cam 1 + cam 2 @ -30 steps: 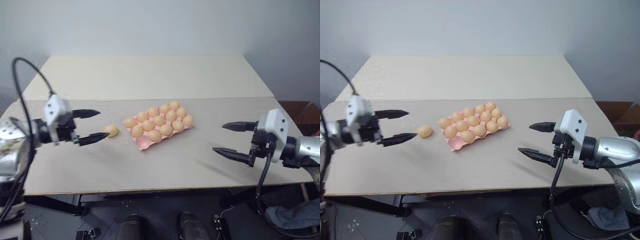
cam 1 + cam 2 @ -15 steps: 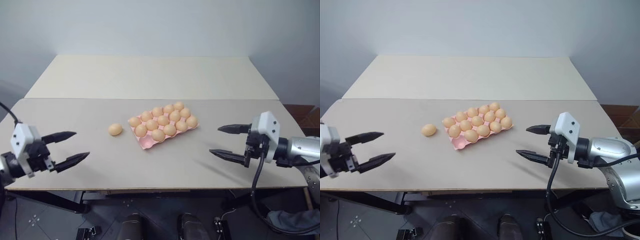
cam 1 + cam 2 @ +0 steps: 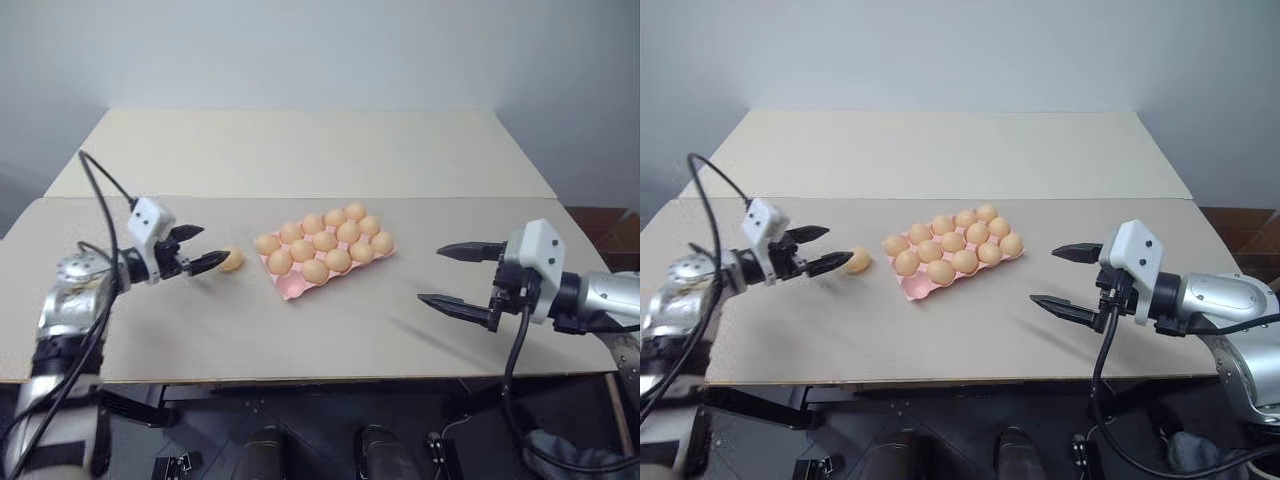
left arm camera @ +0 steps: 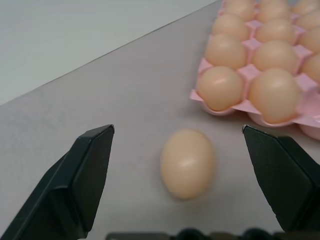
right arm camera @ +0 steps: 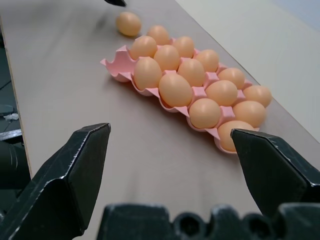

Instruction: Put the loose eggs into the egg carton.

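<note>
— Claws first: what is the left claw [image 3: 212,247] doing?

— It is wide open and holds nothing. It points at the one loose egg [image 3: 232,260] on the table [image 3: 300,160]. In the wrist view the egg sits between the two black fingers [image 4: 85,170] with a gap on each side, so neither one touches it.

— Where does that egg lie?

— Flat on the table, just left of the carton [image 3: 290,288] and a little apart from its rim.

— And the carton itself?

— Nearly full. I count fourteen eggs seated in their cups. One cup is bare, the one at the near left corner.

— What about the right claw [image 3: 430,274]?

— Open too, and empty. It hangs over the table well to the right of the carton, with nothing near its fingers.

— So how far along would you say this is?

— Close to the end, I think. All but one egg are in, and I see no other loose egg on the table. What is left is to close on this egg, lift it, carry it the short way right and set it in the bare corner cup. The grasp has not yet been made
</note>
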